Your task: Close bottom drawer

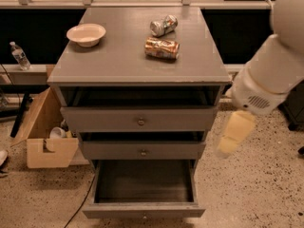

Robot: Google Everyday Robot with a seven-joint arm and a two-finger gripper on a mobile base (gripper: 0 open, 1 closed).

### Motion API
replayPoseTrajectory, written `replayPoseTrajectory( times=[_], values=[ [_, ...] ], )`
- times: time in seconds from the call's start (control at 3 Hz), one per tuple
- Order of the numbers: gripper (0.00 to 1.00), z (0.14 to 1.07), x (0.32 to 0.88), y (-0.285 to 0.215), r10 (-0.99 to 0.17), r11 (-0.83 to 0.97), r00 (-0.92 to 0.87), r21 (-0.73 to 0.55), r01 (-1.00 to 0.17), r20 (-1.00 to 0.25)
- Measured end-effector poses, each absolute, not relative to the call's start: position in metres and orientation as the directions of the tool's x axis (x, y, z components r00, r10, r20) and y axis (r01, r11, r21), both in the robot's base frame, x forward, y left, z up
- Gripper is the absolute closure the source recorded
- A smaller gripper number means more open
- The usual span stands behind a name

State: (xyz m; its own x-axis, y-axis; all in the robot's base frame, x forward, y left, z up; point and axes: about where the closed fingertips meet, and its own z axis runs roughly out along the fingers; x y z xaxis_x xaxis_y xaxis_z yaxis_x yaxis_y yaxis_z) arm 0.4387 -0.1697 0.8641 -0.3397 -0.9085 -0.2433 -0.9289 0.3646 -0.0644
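Note:
The grey cabinet stands in the middle of the camera view. Its bottom drawer is pulled far out towards me, and its deep grey box is empty. Its small knob shows at the lower edge. The middle drawer and top drawer each stand a little way out. My gripper, cream-coloured, hangs from the white arm to the right of the cabinet. It is a little higher than the cabinet top and touches nothing.
A white bowl and two crushed cans lie on the cabinet top. An open cardboard box stands on the floor at the left, with a water bottle on a ledge behind it. Speckled floor lies to the right.

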Motion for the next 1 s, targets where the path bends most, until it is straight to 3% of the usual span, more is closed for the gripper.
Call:
replayPoseTrajectory(
  times=[0.67,1.0],
  values=[
    [0.00,0.744,0.452,-0.127,-0.860,0.435,-0.438,0.072,-0.897,-0.262],
    [0.00,0.743,0.452,-0.127,-0.860,0.435,-0.438,0.072,-0.897,-0.262]
  ],
)
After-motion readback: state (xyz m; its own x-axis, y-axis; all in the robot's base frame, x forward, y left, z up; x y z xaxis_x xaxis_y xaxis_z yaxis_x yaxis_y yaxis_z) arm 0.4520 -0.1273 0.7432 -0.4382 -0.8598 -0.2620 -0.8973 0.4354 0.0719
